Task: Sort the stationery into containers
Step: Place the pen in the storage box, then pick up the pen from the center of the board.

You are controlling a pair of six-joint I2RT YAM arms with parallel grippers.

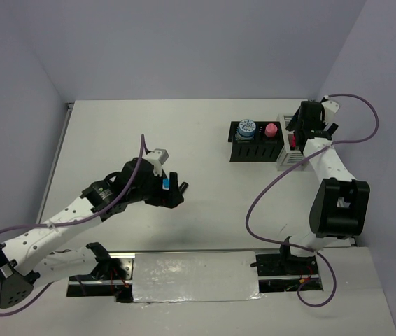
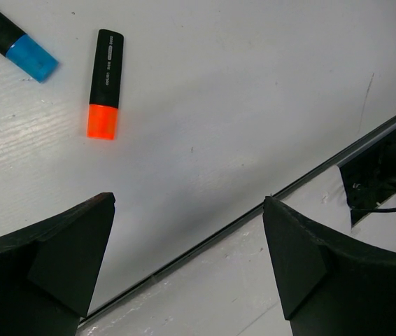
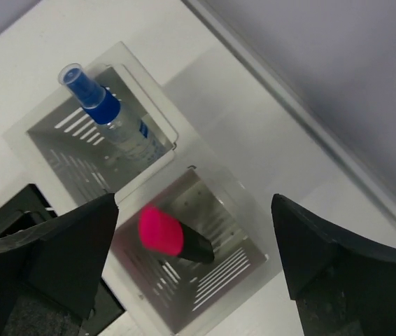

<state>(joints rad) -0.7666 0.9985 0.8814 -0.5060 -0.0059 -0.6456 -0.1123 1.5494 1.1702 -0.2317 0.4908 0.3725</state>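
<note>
We see the right gripper (image 3: 192, 203) with its jaws spread wide and nothing between them, hanging over the white-grey slatted box (image 3: 219, 280) at the far right of the table (image 1: 149, 133). Down in one compartment of that box lies the pink-capped marker (image 3: 173, 238), tilted, its cap a little blurred, and no finger touches it. In the neighbouring compartment we spot a small spray bottle (image 3: 110, 119) with a blue top.

Just left of the box sits the black organiser (image 1: 254, 150). Whether the two touch, we cannot tell. In its far row we make out a blue-white tape roll (image 1: 246, 128) and the stubby pink tube (image 1: 271, 130), side by side.

Over on the left, the left gripper (image 2: 187, 201) is wide open too and holds nothing. It hovers above bare tabletop around the middle of the table, well apart from both containers.

On the table in front of its fingers lie two markers. We have the orange-capped marker (image 2: 105, 84) and the blue-capped marker (image 2: 16, 43), near each other but not touching, and neither lies between the fingers. From above, the blue cap and a black marker barrel peek out beside that gripper.
</note>
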